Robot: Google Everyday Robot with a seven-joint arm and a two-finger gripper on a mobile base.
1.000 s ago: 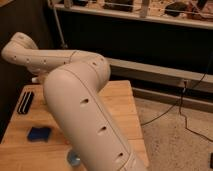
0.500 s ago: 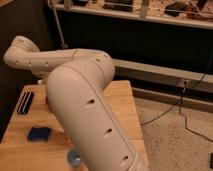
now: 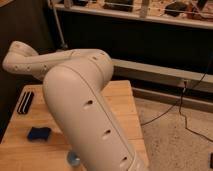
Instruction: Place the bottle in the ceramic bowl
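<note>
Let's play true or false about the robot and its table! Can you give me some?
1. The robot's arm is white. True.
2. The table is made of glass. False: it is wood.
3. A blue thing lies on the table. True.
4. The claw is in plain sight. False: the claw is out of view.
5. The black thing lies on the floor. False: it lies on the table, near its left edge.

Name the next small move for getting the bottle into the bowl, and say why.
Probably lower the gripper a little and open it, since it is shut and still above the table. The arm hides most of the top, and the gripper is out of view. A blue pad and a black object show, but no clear bottle or bowl.
</note>
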